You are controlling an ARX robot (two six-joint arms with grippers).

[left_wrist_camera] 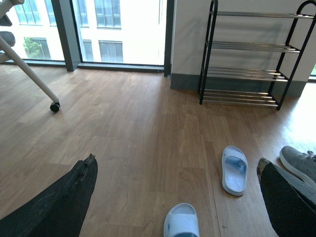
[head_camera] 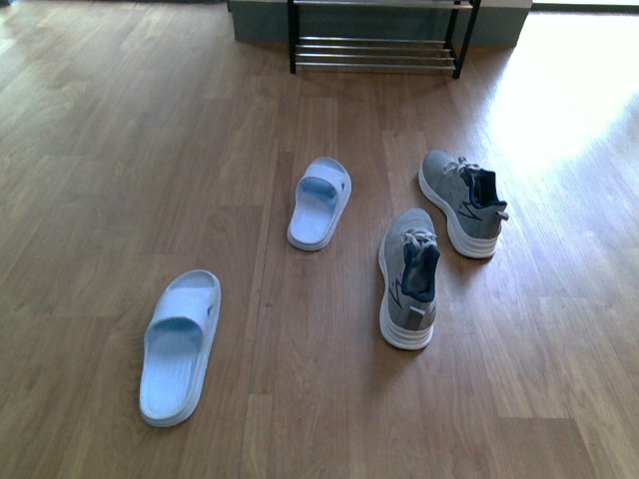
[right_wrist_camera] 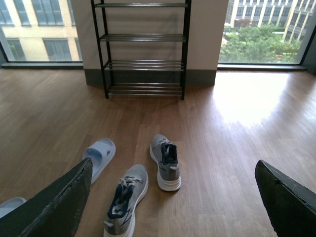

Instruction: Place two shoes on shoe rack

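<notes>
Two grey sneakers with navy collars lie on the wood floor right of centre, one nearer (head_camera: 409, 276) and one farther (head_camera: 461, 203). Two pale blue slides lie to their left, one mid-floor (head_camera: 320, 203) and one near the front left (head_camera: 180, 344). The black shoe rack (head_camera: 379, 50) stands against the far wall with nothing on its silver rods. No arm shows in the front view. My left gripper (left_wrist_camera: 176, 160) hangs open above the slides (left_wrist_camera: 234, 169). My right gripper (right_wrist_camera: 174, 163) is open above the sneakers (right_wrist_camera: 126, 197), holding nothing.
A white chair leg with a black caster (left_wrist_camera: 54, 106) stands on the floor far to the left of the rack (left_wrist_camera: 247, 74). Floor-to-ceiling windows flank the wall column behind the rack (right_wrist_camera: 143, 64). Bright glare falls on the floor at the right.
</notes>
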